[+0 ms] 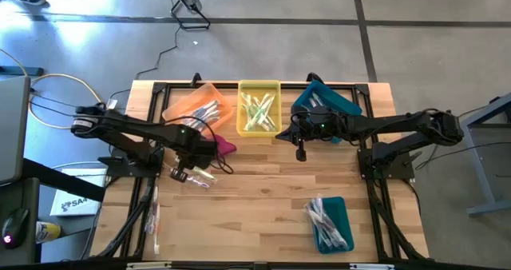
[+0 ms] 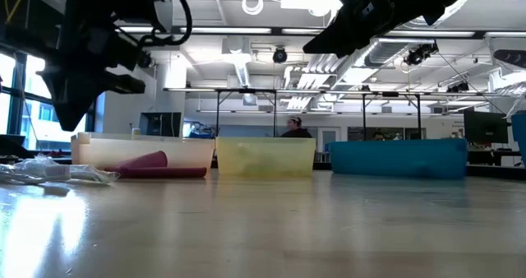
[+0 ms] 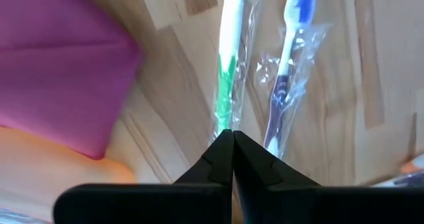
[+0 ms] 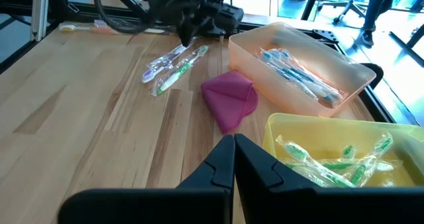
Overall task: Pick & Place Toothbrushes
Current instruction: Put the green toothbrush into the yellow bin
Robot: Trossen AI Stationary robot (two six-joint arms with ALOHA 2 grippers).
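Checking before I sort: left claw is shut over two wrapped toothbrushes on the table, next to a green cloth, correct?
Not quite: the cloth is magenta, not green, as the right wrist view shows. The left claw is shut over the two wrapped toothbrushes on the table.

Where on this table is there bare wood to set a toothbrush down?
The widest bare patch is the middle of the table, between the two wrapped toothbrushes under the left gripper and the teal bin near the front. It is crowded along the back: orange bin, yellow bin, pink cloth.
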